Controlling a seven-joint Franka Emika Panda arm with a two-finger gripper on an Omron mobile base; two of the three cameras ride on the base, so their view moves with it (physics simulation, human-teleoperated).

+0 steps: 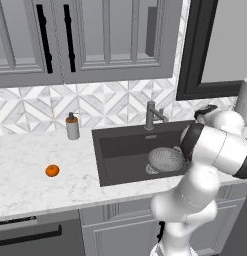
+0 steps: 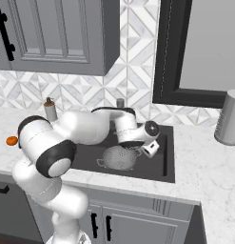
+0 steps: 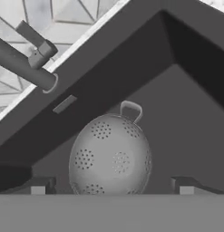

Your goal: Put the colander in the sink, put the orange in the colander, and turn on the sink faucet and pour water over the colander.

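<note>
The silver perforated colander [image 1: 166,159] [image 2: 120,157] [image 3: 111,156] rests on the floor of the dark sink [image 1: 120,150] [image 2: 164,162] [image 3: 186,104], towards its right half. My gripper [image 3: 112,188] hangs just above the colander, open, with its fingertips [image 3: 38,186] wide apart and nothing between them. The orange [image 1: 52,170] [image 2: 12,140] lies on the marble counter well to the left of the sink. The grey sink faucet [image 1: 153,115] [image 3: 27,61] stands behind the basin. No water runs from it.
A soap dispenser [image 1: 72,126] [image 2: 50,110] stands on the counter left of the sink by the tiled wall. A grey canister [image 2: 229,116] stands on the counter at the right. Wall cabinets hang above the left counter.
</note>
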